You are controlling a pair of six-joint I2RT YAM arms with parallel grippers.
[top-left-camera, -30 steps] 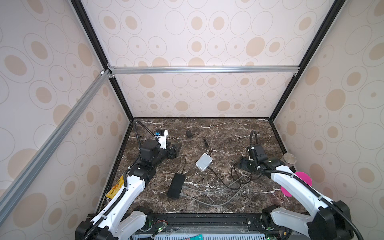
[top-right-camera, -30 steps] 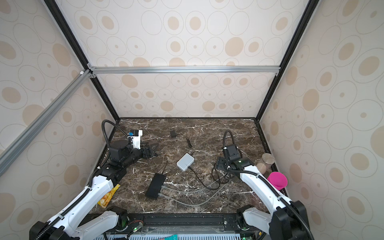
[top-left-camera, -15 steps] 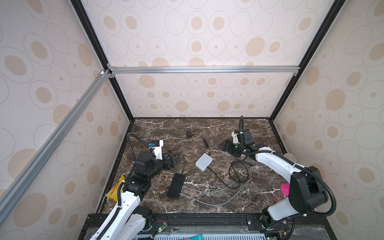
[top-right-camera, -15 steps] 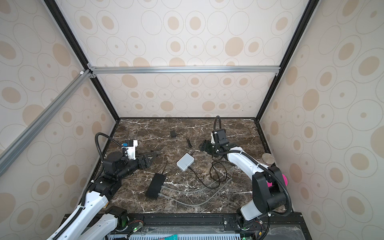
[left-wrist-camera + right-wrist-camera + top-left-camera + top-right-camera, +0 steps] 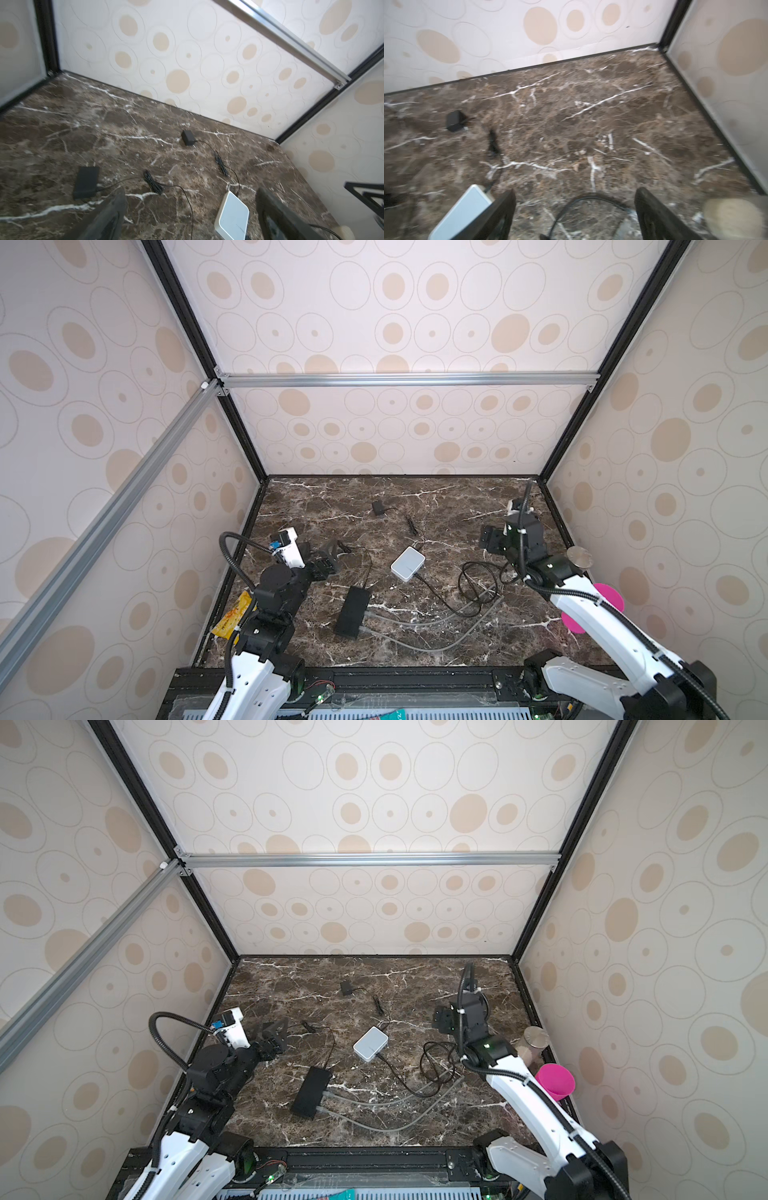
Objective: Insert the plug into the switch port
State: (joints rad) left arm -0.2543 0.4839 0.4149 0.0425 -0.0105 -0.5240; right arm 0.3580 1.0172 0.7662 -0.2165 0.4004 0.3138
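The black switch (image 5: pixel 352 611) is seen lying nearest the front of the marble table (image 5: pixel 457 506), between the arms, with two grey cables (image 5: pixel 415 645) running from its side. Further back, the left gripper (image 5: pixel 330 559) and right gripper (image 5: pixel 489 540) are both held wide open, nothing gripped, with a white box (image 5: pixel 407 563) lying between them. A small black adapter (image 5: pixel 378 508) is found farthest back.

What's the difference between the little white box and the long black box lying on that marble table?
The white box is roughly square with rounded corners; the black box is long and narrow. Two grey cables run from the black box's side, while a thin black cable leaves the white box. The white box lies farther back than the black box. Both lie flat on the table with cables attached.
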